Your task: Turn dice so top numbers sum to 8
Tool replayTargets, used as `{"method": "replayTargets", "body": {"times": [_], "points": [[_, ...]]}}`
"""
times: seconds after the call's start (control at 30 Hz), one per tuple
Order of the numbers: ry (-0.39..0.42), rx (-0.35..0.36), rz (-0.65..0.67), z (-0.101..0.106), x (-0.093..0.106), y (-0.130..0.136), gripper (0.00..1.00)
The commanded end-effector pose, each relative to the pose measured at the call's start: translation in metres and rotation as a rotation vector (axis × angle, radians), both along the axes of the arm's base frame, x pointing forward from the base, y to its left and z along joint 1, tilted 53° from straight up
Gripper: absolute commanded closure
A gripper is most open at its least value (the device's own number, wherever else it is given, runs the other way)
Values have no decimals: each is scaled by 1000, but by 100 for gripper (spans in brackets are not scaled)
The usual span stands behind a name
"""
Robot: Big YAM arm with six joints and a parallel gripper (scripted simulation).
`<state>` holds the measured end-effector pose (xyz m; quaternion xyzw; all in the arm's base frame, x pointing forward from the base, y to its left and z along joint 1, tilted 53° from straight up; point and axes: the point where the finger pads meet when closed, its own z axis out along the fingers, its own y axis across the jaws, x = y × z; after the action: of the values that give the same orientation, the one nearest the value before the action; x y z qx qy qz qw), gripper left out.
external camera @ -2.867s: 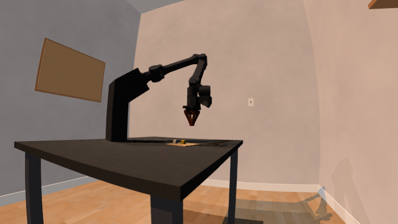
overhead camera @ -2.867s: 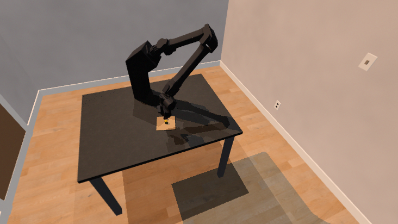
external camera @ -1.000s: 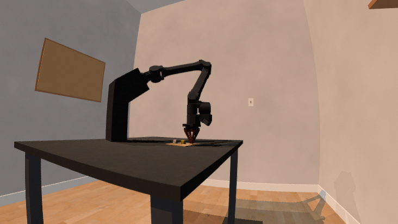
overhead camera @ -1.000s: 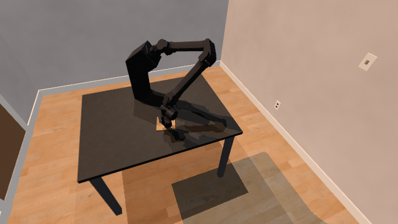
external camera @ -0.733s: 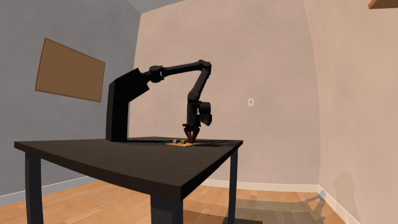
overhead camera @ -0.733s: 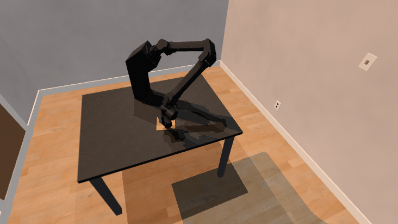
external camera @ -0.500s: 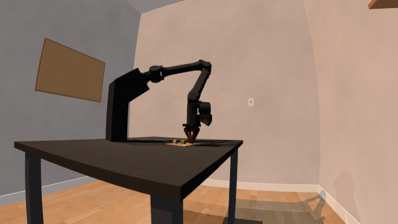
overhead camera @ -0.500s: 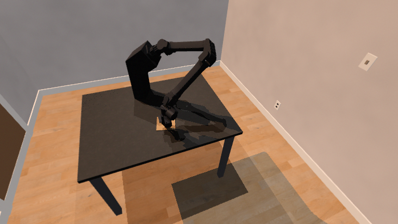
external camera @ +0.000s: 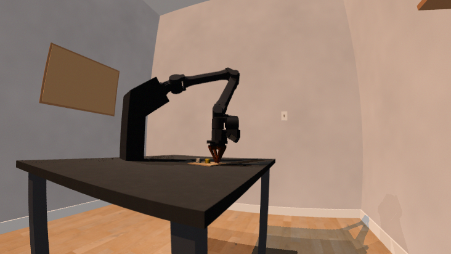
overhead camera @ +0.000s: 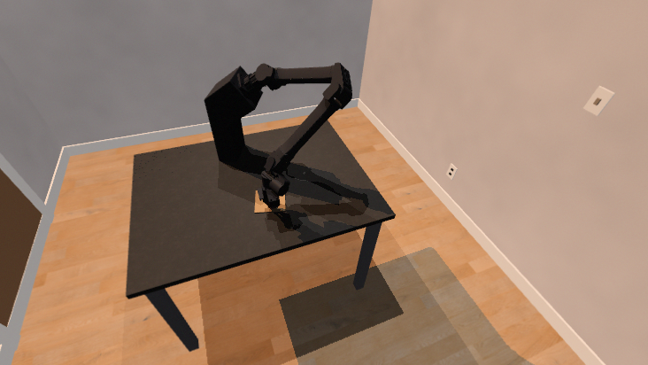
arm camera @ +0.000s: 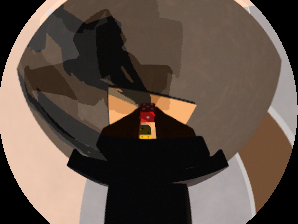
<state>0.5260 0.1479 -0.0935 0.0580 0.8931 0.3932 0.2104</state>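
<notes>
We cannot count the pips atop the red die (arm camera: pixel 147 107), too small to read, and the arm hides part of the mat (overhead camera: pixel 261 208) (external camera: pixel 195 163) (arm camera: pixel 182 107) from above.

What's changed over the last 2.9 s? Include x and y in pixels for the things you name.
The black gripper with orange-brown fingers (overhead camera: pixel 273 206) (external camera: pixel 217 161) has come down to the flat tan mat (overhead camera: pixel 259 208) (external camera: pixel 193 163) (arm camera: pixel 183 106) and appears closed on the red die (arm camera: pixel 147 117). The yellow die (external camera: pixel 207 161) (arm camera: pixel 145 131), white die (external camera: pixel 198 159) and mat show no visible shift.
</notes>
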Motion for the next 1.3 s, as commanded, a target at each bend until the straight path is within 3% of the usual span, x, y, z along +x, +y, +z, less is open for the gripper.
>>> {"method": "replayTargets", "body": {"times": [0.0, 1.27], "points": [[-4, 1, 13, 2, -1, 10, 85], [-16, -6, 24, 7, 1, 12, 85]]}}
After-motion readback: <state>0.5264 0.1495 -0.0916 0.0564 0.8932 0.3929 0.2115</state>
